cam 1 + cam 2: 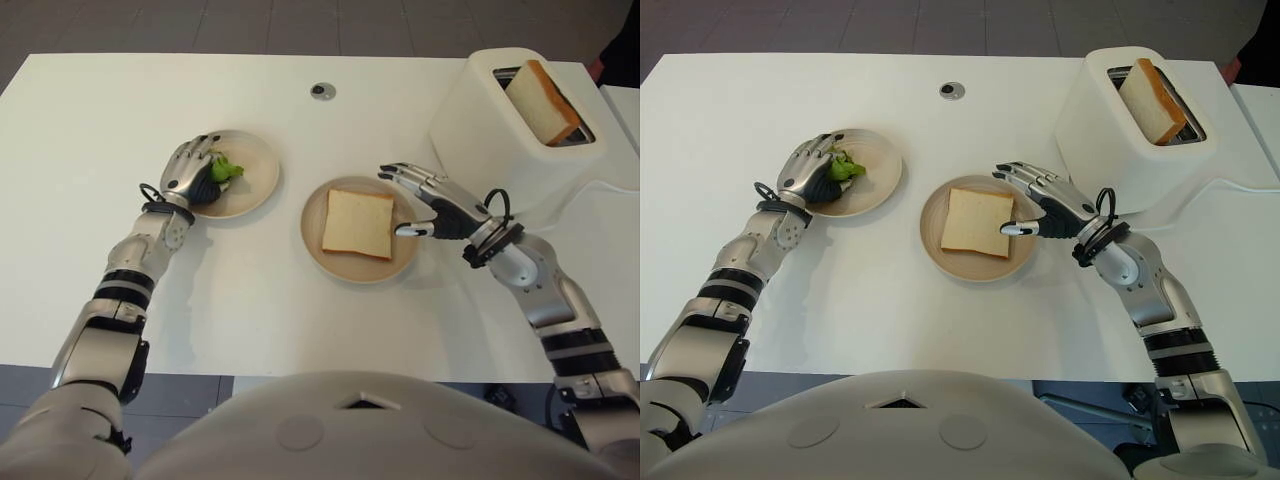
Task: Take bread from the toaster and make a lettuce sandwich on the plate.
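- while our left hand [188, 178] curls around the lettuce [226, 169] on a side plate [256, 186], our right hand [440, 205] hangs open beside the bread slice [358, 222] on the plate [318, 254].
- a second slice [541, 100] stands in the toaster [490, 140].

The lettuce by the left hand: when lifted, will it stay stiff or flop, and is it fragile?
The lettuce looks small, thin and ruffled, so probably very light and floppy in the left hand. Its crinkled leaf seems easy to tear under tight fingers. Pushed, it would likely slide on the smooth plate, not roll.
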